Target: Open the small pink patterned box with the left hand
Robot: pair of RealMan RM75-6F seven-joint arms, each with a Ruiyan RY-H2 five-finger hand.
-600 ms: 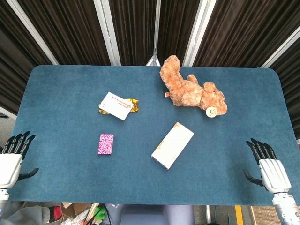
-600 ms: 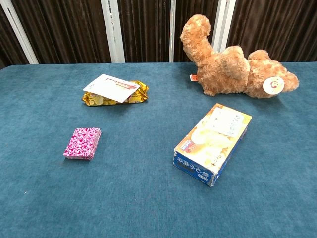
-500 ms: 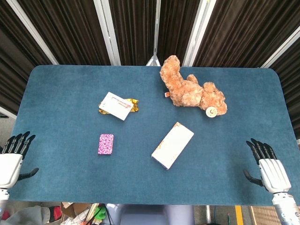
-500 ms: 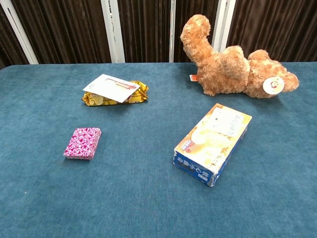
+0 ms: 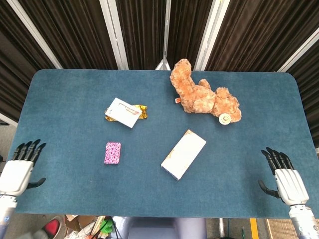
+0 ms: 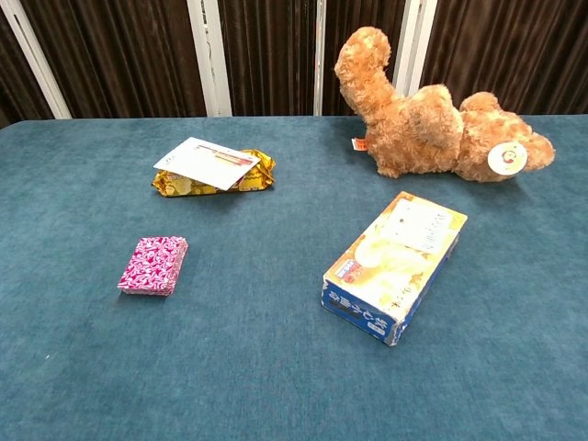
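Note:
The small pink patterned box (image 5: 112, 153) (image 6: 153, 265) lies flat and closed on the blue table, left of centre. My left hand (image 5: 19, 170) hovers at the table's front left corner, fingers spread, holding nothing, well to the left of the box. At the front right corner my right hand (image 5: 284, 178) is open too, far from the box. Neither hand shows in the chest view.
A long cream and blue carton (image 5: 183, 154) (image 6: 396, 264) lies right of the pink box. A white card on a gold packet (image 5: 124, 112) (image 6: 212, 167) sits behind it. A brown teddy bear (image 5: 203, 95) (image 6: 427, 114) lies at the back. Dark curtains hang behind the table (image 5: 60, 99).
My left hand has shifted slightly right and down. The right hand and all objects have stayed put.

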